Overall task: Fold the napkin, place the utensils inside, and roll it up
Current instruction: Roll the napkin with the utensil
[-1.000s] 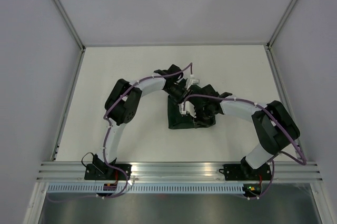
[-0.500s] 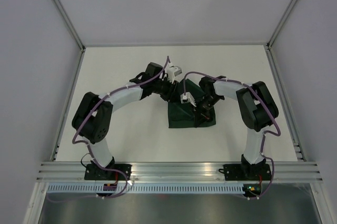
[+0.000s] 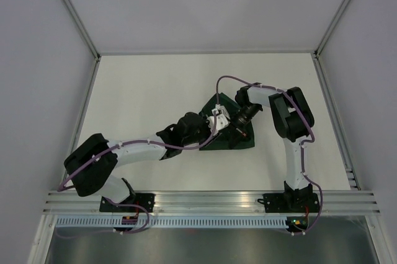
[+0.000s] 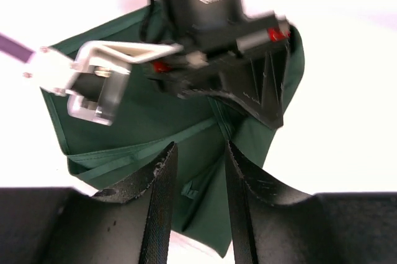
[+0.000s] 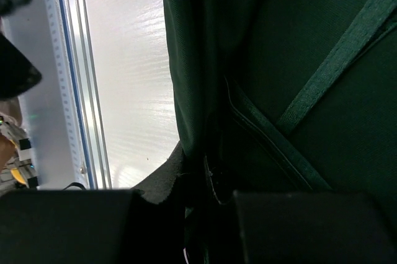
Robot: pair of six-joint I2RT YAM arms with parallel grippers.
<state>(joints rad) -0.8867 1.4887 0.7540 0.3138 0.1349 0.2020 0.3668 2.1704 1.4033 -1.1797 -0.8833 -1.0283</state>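
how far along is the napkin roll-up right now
Done: the napkin lies folded into layers. In hand: the right gripper pinches a fold while the left gripper hovers open over it. To do: no utensils are in view, and nothing is rolled.

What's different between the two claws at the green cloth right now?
The left gripper hovers with fingers slightly apart and empty; the right gripper looks pinched on a fold of the napkin. The left arm's elbow is raised high near its base; the right arm leans out over the table and bends in to the napkin. Both have black fingers at the napkin.
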